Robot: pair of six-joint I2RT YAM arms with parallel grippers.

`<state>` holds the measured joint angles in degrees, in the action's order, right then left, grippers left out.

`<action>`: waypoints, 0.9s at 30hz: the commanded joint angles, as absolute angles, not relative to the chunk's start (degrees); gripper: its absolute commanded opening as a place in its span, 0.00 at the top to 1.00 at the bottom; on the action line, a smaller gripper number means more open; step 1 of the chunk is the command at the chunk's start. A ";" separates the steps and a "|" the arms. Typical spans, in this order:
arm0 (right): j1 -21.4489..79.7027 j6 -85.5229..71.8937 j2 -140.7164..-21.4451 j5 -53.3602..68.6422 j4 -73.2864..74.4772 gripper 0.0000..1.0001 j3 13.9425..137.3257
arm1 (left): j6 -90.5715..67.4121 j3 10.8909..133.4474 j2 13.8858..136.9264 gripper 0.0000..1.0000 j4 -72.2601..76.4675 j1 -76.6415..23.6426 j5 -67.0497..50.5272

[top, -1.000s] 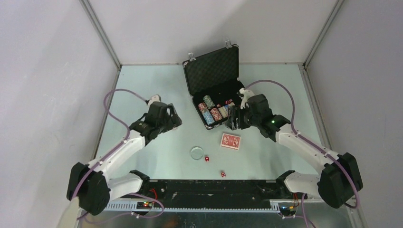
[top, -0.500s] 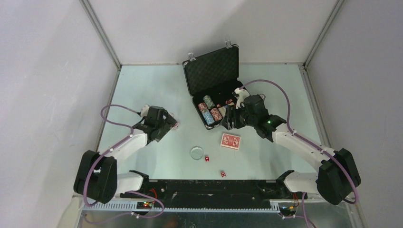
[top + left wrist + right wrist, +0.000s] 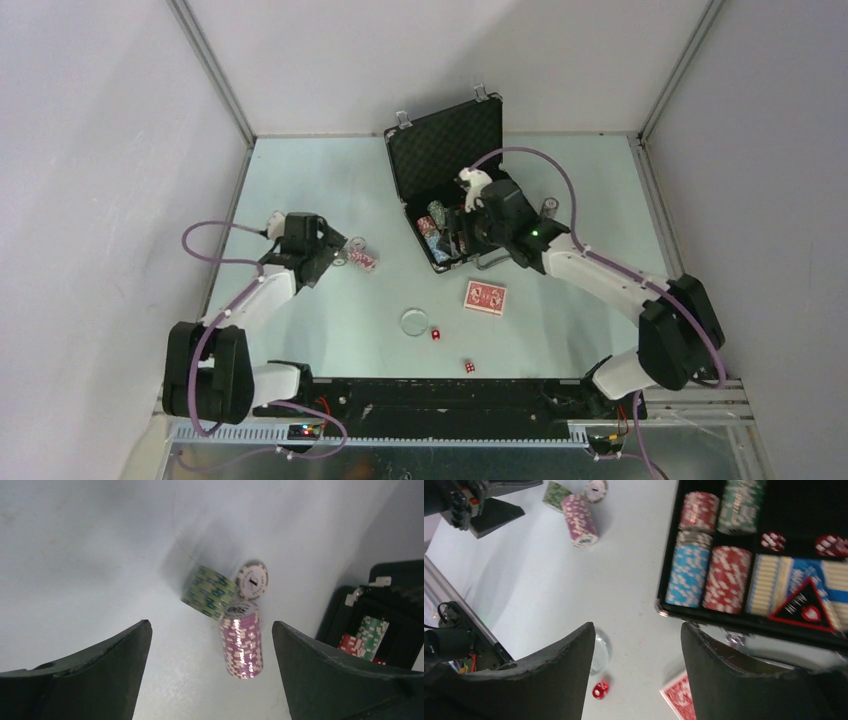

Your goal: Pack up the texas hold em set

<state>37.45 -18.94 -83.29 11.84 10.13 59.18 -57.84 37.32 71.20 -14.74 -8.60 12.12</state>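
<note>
Loose chips wait right in front of the left gripper.

The pink striped stack of poker chips (image 3: 241, 641) lies on its side on the pale desk (image 3: 75, 555). It is straight ahead of the left gripper (image 3: 210, 626), which is wide open and empty, and its long side points away from it. A green striped chip stack (image 3: 207, 591) and one white chip (image 3: 252, 580) sit close behind. The black foam-lined briefcase (image 3: 447, 150) stands open nearby on the right. The right gripper (image 3: 636, 627), open and empty too, hangs by its front edge. The left arm is nearer, and there looks to be room for a finger on each side.
</note>
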 commanded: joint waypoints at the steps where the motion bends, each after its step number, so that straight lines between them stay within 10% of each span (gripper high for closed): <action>1: 41.32 -17.30 -88.91 11.86 8.99 0.33 66.41 | -53.61 38.40 70.54 0.03 -15.38 -5.09 10.67; 27: 55.77 -9.48 -133.42 3.84 29.47 0.21 116.02 | -50.63 31.74 73.01 0.06 -5.66 4.69 1.07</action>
<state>55.46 -10.39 -129.64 5.93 27.35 110.61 -50.46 33.93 74.22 -7.60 1.96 1.17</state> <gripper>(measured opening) 0.806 0.945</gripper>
